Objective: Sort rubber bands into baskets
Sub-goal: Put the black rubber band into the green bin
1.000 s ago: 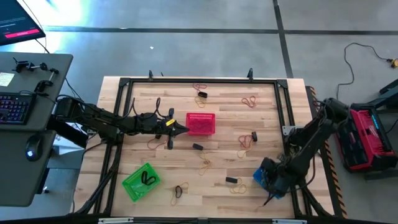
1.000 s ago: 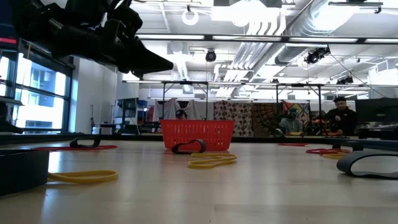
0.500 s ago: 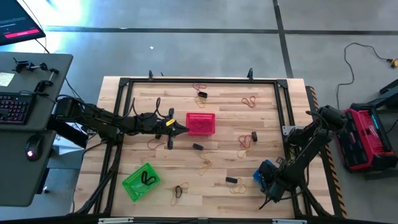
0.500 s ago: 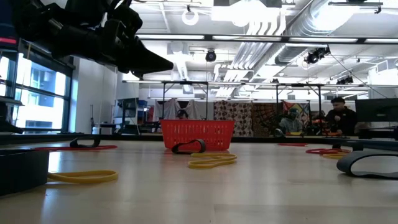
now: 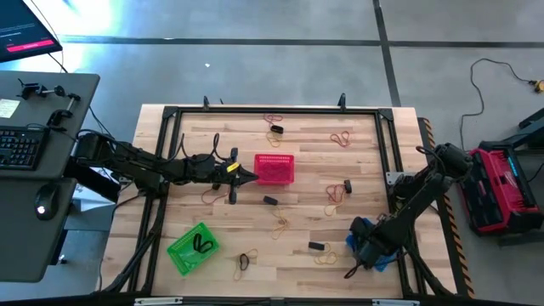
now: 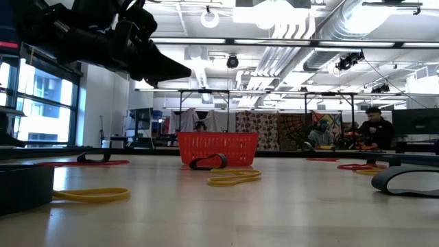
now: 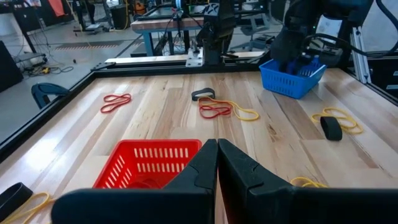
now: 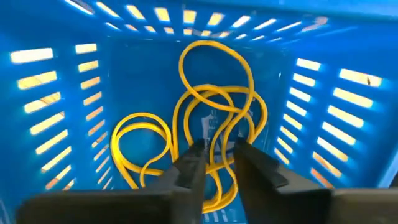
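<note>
I am looking into the blue basket (image 8: 56, 93) through the right wrist camera, and several yellow rubber bands (image 8: 214, 106) are lying tangled on its floor. The right gripper (image 8: 214, 163) is hanging just over them with its fingers a little apart; a yellow loop is showing in the gap between the tips, but the fingers are not holding it as far as I can see. In the high view this basket (image 5: 355, 235) is sitting near the front right corner of the wooden table (image 5: 306, 161), partly hidden under the right arm.

The red basket (image 5: 274, 168) is standing around the middle of the table. The left gripper (image 5: 246, 176) is hovering just beside its left wall, fingers pressed together and holding nothing; in the left wrist view the closed tips (image 7: 217, 163) are showing just to the right of the red basket (image 7: 149, 163). The green basket (image 5: 192, 247) is lying near the front left corner, turned at an angle, with a black band (image 5: 202, 246) inside.

Other bands are scattered on the wood: a yellow one (image 5: 342, 136) and a reddish one (image 5: 272, 118) toward the far edge, a black one (image 5: 270, 201) in front of the red basket, a yellow one (image 5: 280, 223) below it, and some more near the front edge (image 5: 245, 261).

In the low view, people (image 6: 375, 127) are sitting in the room behind the table.
</note>
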Robot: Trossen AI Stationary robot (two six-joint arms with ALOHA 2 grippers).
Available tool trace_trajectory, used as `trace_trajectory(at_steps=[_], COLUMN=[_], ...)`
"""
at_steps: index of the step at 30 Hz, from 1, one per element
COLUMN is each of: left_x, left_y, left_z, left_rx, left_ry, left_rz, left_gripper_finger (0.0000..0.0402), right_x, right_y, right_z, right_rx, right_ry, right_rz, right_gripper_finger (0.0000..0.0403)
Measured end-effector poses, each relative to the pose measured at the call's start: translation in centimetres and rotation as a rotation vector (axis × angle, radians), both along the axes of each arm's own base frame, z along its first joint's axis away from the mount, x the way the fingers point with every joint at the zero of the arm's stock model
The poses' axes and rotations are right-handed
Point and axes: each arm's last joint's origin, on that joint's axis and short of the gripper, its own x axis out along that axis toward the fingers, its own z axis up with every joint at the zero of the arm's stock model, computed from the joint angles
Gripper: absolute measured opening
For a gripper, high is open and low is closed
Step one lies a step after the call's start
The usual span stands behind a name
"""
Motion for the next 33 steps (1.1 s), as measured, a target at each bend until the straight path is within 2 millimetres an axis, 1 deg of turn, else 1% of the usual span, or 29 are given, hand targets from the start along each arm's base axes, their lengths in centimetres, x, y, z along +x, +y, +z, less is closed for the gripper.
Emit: trace_trajectory(at_steps=[4, 8, 11, 13, 17, 20, 23, 26, 30, 33], left_x=[0.0, 0.0, 0.0, 0.0, 0.0, 0.0, 0.0, 0.0, 0.0, 0.0], left_y=[0.0, 0.0, 0.0, 0.0, 0.0, 0.0, 0.0, 0.0, 0.0, 0.0], left_z=[0.0, 0.0, 0.0, 0.0, 0.0, 0.0, 0.0, 0.0, -0.1, -0.1], left_rx=[0.000, 0.000, 0.000, 0.000, -0.007, -0.007, -0.007, -0.010, -0.009, -0.009], left_ry=[0.000, 0.000, 0.000, 0.000, 0.001, 0.001, 0.001, 0.005, 0.006, 0.006], left_rz=[0.000, -0.001, 0.000, 0.000, 0.001, 0.001, 0.001, 0.002, 0.002, 0.001], left_gripper_finger=[0.0003, 0.0003, 0.0003, 0.0003, 0.0003, 0.0003, 0.0003, 0.0003, 0.0003, 0.0003], right_x=[0.1, 0.2, 0.4, 0.6, 1.2, 1.5, 2.1, 2.8, 4.1, 5.6], right_y=[-0.1, 0.2, 0.3, 0.4, 0.6, 0.5, -0.1, -0.7, -1.2, -1.2], right_z=[0.0, 0.9, 2.5, 3.9, 6.5, 7.6, 7.9, 7.8, 7.6, 7.6], right_rx=[0.011, 0.007, -0.038, -0.086, -0.185, -0.251, -0.334, -0.342, -0.301, -0.242], right_ry=[0.008, 0.034, 0.057, 0.047, -0.018, -0.069, -0.129, -0.137, -0.169, -0.243], right_rz=[0.026, 0.050, 0.057, 0.075, 0.098, 0.120, 0.189, 0.218, 0.244, 0.281], right_gripper_finger=[0.0116, 0.0131, 0.0133, 0.0133, 0.0133, 0.0133, 0.0133, 0.0133, 0.0133, 0.0132])
